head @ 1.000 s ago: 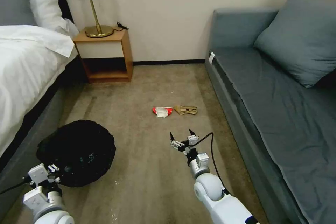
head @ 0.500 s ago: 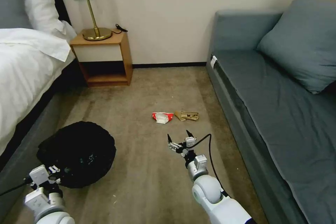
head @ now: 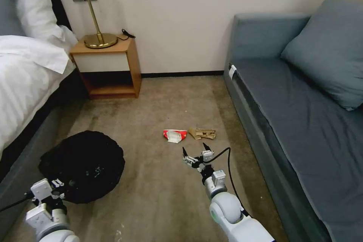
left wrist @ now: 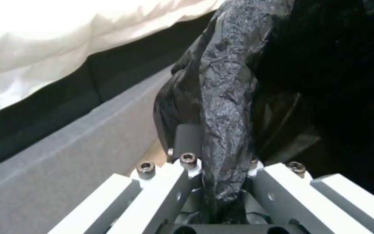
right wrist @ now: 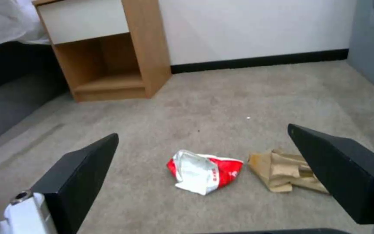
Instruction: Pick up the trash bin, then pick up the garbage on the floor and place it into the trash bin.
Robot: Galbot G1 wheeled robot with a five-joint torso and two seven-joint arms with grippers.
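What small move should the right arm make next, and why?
Probably lower the right tool forward onto the red-and-white packet: it is open, just short of the packet, with the brown paper scrap beside it. The left tool grips the trash bin's liner.

A: How many bits of litter lie on the carpet?
B: Two: one red-and-white packet (head: 174,135) and one brown paper scrap (head: 202,133).
A: Bins?
B: One trash bin (head: 83,164), black.
A: Furniture?
B: One bed (head: 26,83), one nightstand (head: 107,68) bearing one lamp (head: 90,7), one sofa (head: 302,121) with one cushion (head: 329,49).
A: Grippers?
B: Two: left gripper (head: 56,189), right gripper (head: 194,153).
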